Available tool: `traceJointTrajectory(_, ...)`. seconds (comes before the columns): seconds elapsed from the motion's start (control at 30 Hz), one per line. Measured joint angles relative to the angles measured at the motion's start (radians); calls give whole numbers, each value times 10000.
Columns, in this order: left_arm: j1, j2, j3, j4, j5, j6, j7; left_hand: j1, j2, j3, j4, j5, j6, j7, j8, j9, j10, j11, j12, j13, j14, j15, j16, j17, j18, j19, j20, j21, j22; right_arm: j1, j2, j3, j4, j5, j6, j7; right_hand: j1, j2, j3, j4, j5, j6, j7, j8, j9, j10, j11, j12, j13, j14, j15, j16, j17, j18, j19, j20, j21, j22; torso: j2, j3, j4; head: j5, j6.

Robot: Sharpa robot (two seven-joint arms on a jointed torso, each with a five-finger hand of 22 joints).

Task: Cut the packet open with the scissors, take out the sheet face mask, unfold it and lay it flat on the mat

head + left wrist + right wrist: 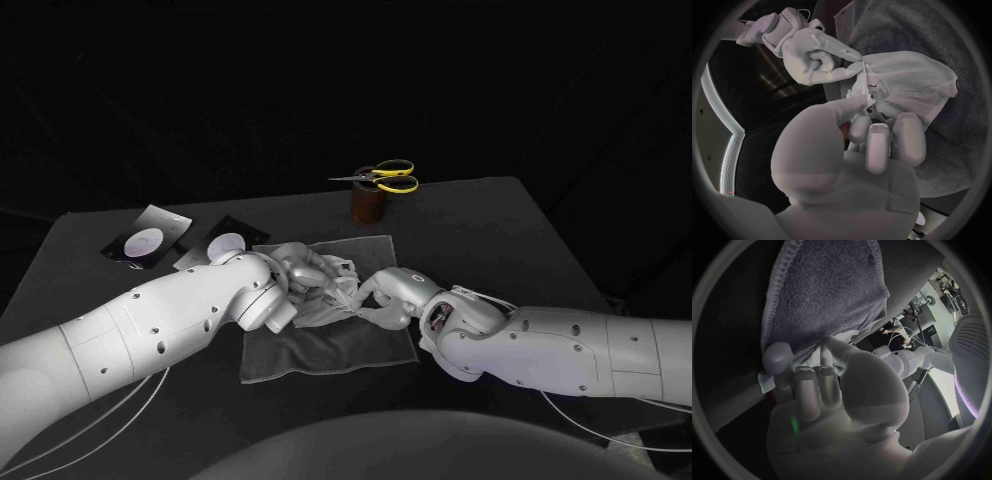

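Observation:
A white sheet mask [335, 287] is bunched up over the grey mat [325, 350] in the middle of the table. My left hand [293, 277] grips one side of it between thumb and fingers. My right hand [387, 297] pinches the other side. In the left wrist view, the mask [911, 85] spreads partly open between my left hand [876, 142] and right hand [814, 55], still creased. In the right wrist view, my right hand [817, 390] holds a white edge of the mask [811, 356] over the mat [823, 285]. The yellow-handled scissors [384, 177] lie across the top of a brown holder [368, 204].
Two dark packets with pale ovals, one [144, 240] beside the other [218, 248], lie at the left, behind my left arm. The scissors' holder stands just past the mat's far edge. The black table [490, 240] extends to the right of the mat.

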Motion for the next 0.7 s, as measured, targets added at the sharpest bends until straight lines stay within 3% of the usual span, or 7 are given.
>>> traceJointTrajectory(0.23,0,-86,0,20,144,1,33,-131,-85,242,90,-1,-83,-13,79,96,0,0,0,11,0,0,-1,0,0,0,0,-6,0,2,-1,1,0,0,10,-4,0,0,0,0,0,8,-8,0,0,0,0,0,-5,0,0,-1,8,0,0,0,0,-6,-1,1,2,10,0)
traceJointTrajectory(0.7,-5,-152,16,-42,372,-15,119,-473,100,300,32,-10,-175,-31,147,150,0,0,-1,-50,-1,2,-1,0,0,0,0,-40,5,4,1,5,-4,1,28,-4,0,0,0,0,-11,-14,14,0,7,37,-38,-1,-4,0,0,-9,7,0,0,0,0,-2,-2,0,2,19,0)
